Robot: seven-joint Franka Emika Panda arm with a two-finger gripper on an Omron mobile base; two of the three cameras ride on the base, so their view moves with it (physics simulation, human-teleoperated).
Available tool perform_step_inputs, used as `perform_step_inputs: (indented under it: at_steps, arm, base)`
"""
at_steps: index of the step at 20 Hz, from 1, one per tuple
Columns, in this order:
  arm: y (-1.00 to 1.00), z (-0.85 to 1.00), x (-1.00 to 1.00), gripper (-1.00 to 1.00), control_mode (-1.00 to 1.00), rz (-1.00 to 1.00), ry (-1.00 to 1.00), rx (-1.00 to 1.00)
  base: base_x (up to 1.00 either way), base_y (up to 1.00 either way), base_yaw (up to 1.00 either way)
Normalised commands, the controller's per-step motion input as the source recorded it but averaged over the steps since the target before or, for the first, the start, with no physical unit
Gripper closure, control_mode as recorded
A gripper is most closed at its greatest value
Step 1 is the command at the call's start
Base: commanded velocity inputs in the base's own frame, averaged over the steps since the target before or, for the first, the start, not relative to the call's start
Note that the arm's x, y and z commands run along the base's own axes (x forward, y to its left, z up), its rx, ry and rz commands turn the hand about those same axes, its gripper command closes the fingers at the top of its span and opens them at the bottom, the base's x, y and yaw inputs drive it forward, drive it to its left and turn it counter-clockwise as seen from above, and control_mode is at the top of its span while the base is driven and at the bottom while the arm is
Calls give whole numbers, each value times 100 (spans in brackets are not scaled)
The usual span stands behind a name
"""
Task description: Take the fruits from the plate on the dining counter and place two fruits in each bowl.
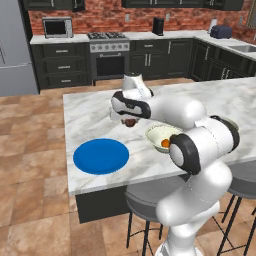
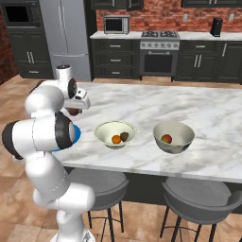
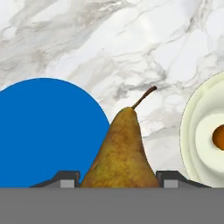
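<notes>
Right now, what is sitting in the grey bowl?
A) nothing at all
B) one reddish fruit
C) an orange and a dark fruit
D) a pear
B: the right base view shows the grey bowl holding one reddish fruit, while the orange and the dark fruit lie in the cream bowl, and the pear sits between the end effector fingers.
</notes>
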Motion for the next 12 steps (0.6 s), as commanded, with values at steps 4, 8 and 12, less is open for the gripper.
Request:
perform_step_inputs:
  at_steps: [4,8,12]
  arm:
    - [-100,33,0,100,-100,-20,5,0]
    - [-100,14,0,100,-100,-21,3,0]
    - [-100,4,0,100,-100,-21,1,0]
  base:
    - [0,0,0]
    - [0,0,0]
    - [0,0,0]
